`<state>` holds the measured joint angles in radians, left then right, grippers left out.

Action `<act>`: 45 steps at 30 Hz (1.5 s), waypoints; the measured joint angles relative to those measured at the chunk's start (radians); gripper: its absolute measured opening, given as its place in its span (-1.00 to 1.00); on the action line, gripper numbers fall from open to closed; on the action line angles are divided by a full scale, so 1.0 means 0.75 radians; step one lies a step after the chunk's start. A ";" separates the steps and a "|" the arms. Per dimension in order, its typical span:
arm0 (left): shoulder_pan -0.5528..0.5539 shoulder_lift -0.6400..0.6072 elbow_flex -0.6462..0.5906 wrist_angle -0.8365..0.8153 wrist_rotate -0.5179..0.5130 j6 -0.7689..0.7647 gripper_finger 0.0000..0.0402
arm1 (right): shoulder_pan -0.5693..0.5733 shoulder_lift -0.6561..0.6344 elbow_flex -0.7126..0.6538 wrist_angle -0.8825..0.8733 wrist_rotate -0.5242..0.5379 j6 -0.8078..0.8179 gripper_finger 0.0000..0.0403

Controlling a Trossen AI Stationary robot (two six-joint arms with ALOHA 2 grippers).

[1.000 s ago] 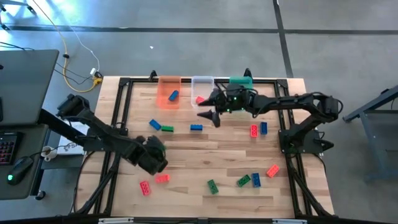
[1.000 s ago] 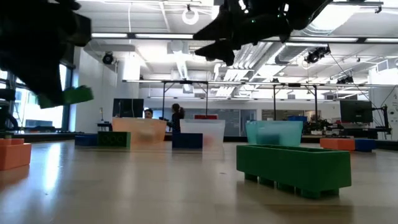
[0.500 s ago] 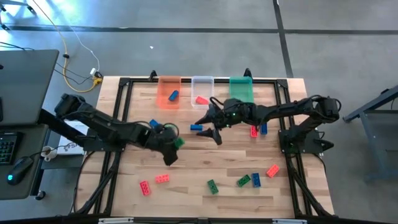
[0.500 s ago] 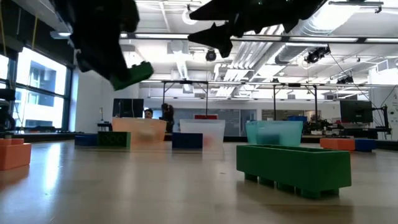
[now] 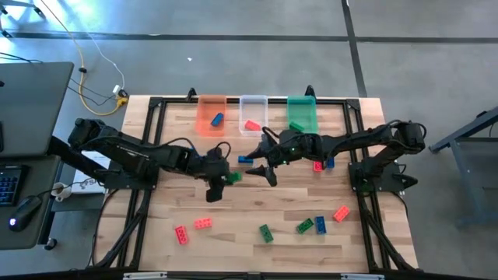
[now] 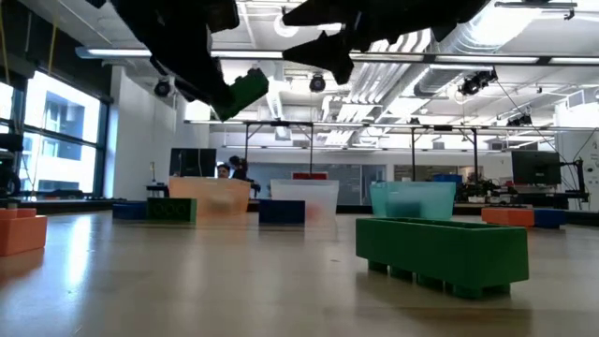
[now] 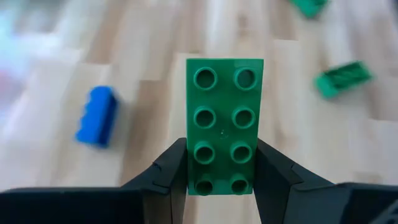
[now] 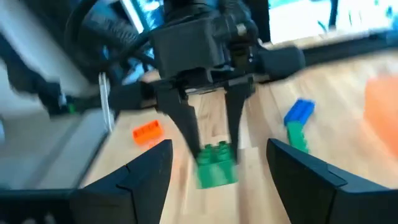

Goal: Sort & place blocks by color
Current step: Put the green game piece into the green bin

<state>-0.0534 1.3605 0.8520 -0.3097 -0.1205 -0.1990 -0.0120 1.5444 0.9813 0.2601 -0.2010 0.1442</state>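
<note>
Holding a green block above mid-table, the left gripper pinches it by the long sides at one end, so the block's long axis runs straight out ahead of the fingers.

Left to right across the table:
- Orange bin: one blue block inside.
- Clear bin: one red block inside.
- Green bin, far edge, right of the clear bin: one green block already in. Judged the destination; it lies beyond and to the right of the carried block, across the right arm's reach.
- Blue block, on the wood just beside the right gripper.
- Right gripper: fingers spread, holding nothing, near table centre, facing the left gripper and close to it.
- Red and blue pair, right of centre.
- Loose blocks along the near edge: two red, two green, one blue, one orange-red.

Judgement: the left arm holds the block, but the right arm sits nearer the green bin.
</note>
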 joint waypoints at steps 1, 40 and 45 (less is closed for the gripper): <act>0.015 0.000 0.000 0.014 0.063 0.020 -0.44 | 0.000 0.000 0.000 -0.003 -0.018 -0.101 0.24; 0.343 0.140 0.230 0.134 0.989 -0.151 -0.44 | 0.055 0.027 -0.002 0.064 -0.154 -0.729 0.23; 0.345 0.160 0.262 0.125 0.994 -0.154 -0.44 | 0.055 0.027 -0.002 0.047 -0.164 -0.744 0.11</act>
<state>0.2053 1.4807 1.0484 -0.2157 0.6250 -0.3145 0.0292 1.5650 0.9802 0.2955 -0.3241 -0.4137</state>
